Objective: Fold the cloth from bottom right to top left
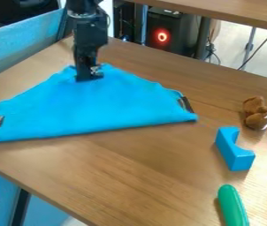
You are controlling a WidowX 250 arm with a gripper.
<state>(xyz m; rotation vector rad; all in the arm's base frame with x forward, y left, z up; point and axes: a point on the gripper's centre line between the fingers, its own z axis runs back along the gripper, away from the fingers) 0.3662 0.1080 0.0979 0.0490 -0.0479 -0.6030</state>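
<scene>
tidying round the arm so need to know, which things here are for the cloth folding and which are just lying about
For the job:
- blue cloth
- black gripper, over the cloth's top edge
- dark clip-like pieces at the cloth's ends

Just lying about:
- blue notched block
- green rounded object
- brown lumpy object

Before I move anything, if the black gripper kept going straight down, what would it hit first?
The blue cloth, near its upper edge, then the wooden table beneath. From this slanted view I can't tell whether the gripper already touches it.
</scene>
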